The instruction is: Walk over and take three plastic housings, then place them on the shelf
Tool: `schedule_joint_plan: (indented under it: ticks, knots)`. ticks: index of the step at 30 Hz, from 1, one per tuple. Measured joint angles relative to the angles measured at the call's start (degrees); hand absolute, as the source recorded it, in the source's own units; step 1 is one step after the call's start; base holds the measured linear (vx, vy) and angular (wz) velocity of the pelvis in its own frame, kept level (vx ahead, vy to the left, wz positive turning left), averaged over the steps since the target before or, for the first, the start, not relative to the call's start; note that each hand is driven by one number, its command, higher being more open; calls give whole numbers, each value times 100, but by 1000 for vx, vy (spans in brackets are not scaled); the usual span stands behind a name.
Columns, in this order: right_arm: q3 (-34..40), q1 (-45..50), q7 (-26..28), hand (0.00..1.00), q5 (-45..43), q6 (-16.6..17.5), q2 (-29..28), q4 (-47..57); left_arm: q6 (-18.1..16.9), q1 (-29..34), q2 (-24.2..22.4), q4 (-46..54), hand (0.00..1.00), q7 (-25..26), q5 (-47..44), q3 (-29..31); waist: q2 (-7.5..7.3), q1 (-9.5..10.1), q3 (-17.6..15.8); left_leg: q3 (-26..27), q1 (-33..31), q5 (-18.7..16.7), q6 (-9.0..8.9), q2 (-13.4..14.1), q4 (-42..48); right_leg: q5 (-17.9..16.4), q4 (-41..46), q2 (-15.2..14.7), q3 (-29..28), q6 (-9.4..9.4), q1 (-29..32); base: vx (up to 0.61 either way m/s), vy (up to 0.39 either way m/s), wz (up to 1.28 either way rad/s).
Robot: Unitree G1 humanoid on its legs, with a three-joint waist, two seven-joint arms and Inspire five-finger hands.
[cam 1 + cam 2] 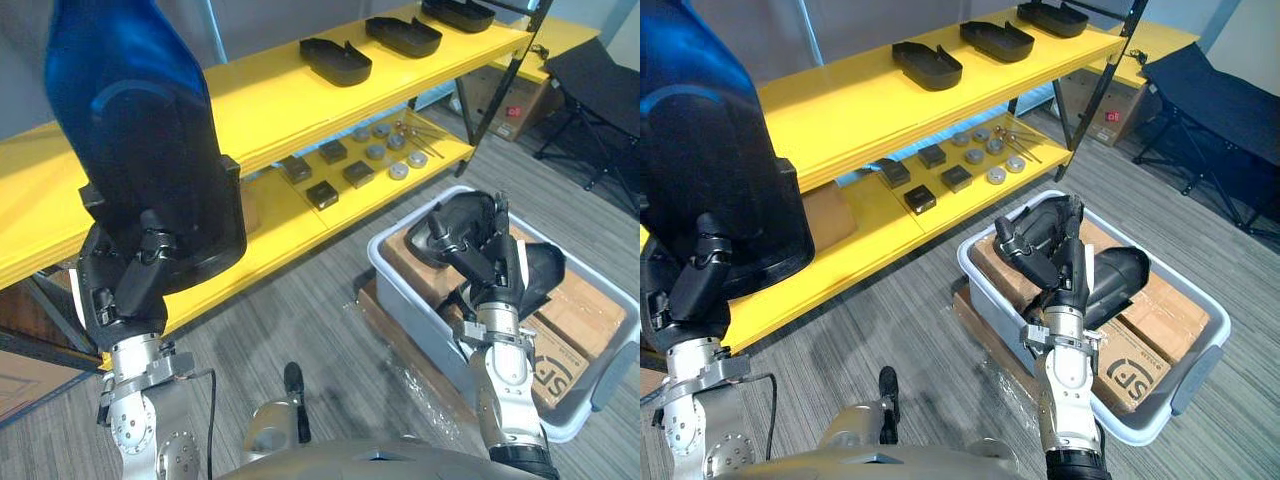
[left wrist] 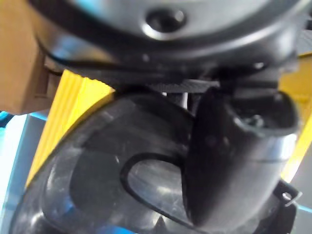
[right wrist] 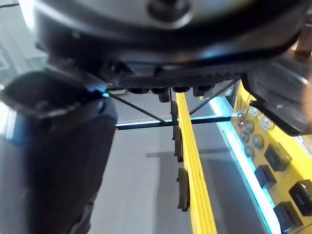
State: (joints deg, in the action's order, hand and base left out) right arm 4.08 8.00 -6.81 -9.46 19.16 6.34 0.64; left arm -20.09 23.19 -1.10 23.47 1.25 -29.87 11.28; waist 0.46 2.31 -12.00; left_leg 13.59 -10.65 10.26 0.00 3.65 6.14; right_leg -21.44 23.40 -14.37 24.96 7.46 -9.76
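Observation:
My left hand (image 1: 128, 292) is raised at the left, shut on the lower edge of a big black plastic housing (image 1: 140, 150) that stands upright before the yellow shelf (image 1: 250, 100). In the left wrist view its thumb (image 2: 229, 161) presses on the housing (image 2: 92, 185). Three more black housings (image 1: 335, 60) (image 1: 403, 35) (image 1: 458, 13) lie in a row on the top shelf board. My right hand (image 1: 482, 255) hovers open above the grey bin (image 1: 398, 272), holding nothing. Further black housings (image 1: 545, 275) lie in that bin on cardboard boxes.
The lower shelf board carries small black blocks (image 1: 330, 172) and metal discs (image 1: 388, 150). A black folding stand (image 1: 600, 90) is at the far right, and a cardboard box (image 1: 505, 108) sits under the shelf's right end. Grey carpet lies between me and the shelf.

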Motion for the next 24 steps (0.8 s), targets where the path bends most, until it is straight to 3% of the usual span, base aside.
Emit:
schedule_joint_plan:
  ticks: [4, 8, 9, 10, 12, 14, 16, 17, 18, 19, 21, 24]
  knots:
    - [-184, -14, -128, 100, 10, 29, -9, -1, 25, -51, -15, -65, 0, 75, 1, -49, 65, -12, -307, -69, -313, -472, 25, 103, 946, -301, 560, -116, -12, -12, 77, -45, -5, 2]
    - [-235, -22, -266, 100, 10, 31, -100, 1, 28, -28, -29, -63, 0, 229, 1, -48, 104, 46, -398, -93, -316, -558, -7, 65, 994, -391, 667, -171, 44, -35, 59, -25, 19, 7]
    - [-245, -22, -265, 100, 10, 31, -158, 8, 28, -27, -32, -63, 0, 233, 1, -48, 87, 52, -404, -106, -296, -558, -7, 20, 918, -389, 590, -205, 112, -37, 11, 79, 91, 29]
    - [-228, -24, -271, 100, 6, 31, -243, 20, 38, -28, -46, -51, 0, 235, 24, -45, -23, 58, -425, -131, -307, -625, 66, -80, 914, -360, 432, -305, 256, -10, -90, 79, 85, 27]
    - [-262, -32, -261, 100, 5, 29, -283, 27, 42, -25, -60, -18, 0, 258, 101, 0, -5, 117, -411, -122, -345, -738, 184, -140, 1181, -340, 308, -353, 323, 27, -248, 136, 96, 15]
    - [-303, -35, -221, 100, -2, 31, -381, 30, 56, -27, -60, 5, 0, 279, 134, 97, -190, 161, -303, -101, -350, -918, 100, -341, 1178, -199, 56, -427, 376, 166, -384, 224, 109, 22]
    - [-309, -118, -81, 100, -16, 38, -335, 27, 154, -169, -60, 25, 0, 365, 220, 117, -162, 132, -245, -294, -363, -918, 206, -451, 1046, 404, 551, -445, 157, -239, -111, 291, 147, 47]
    - [-310, -151, -49, 100, -17, 38, -334, 28, 166, -194, -54, 25, 0, 365, 325, 154, -157, 126, -242, -335, -332, -912, 220, -460, 998, 596, 741, -450, 94, -333, -18, 287, 181, 45]
    - [-304, -244, 15, 100, -22, 39, -338, 28, 186, -251, -20, 25, 0, 364, 418, 212, -162, 107, -240, -487, -198, -934, 265, -466, 817, 1050, 1159, -460, -119, -440, 178, 330, 166, 48]
    - [-330, -343, 80, 100, -18, 48, -342, 31, 195, -341, 34, 29, 0, 410, 500, 235, -174, 49, -233, -617, -24, -925, 335, -499, 565, 1043, 1472, -409, -425, -397, 396, 275, 130, 49]
    - [-380, -456, 185, 100, -12, 61, -318, 30, 205, -446, 57, 29, 0, 460, 512, 237, -159, 49, -233, -738, 193, -908, 384, -499, 335, 677, 1496, -251, -640, -390, 596, 247, 82, 44]
    - [-468, -567, 420, 100, -5, 105, -270, 36, 208, -576, 66, 29, 0, 499, 491, 279, -122, 58, -192, -989, 535, -939, 379, -488, 17, 497, 833, 35, -677, -476, 978, 208, 37, 37]
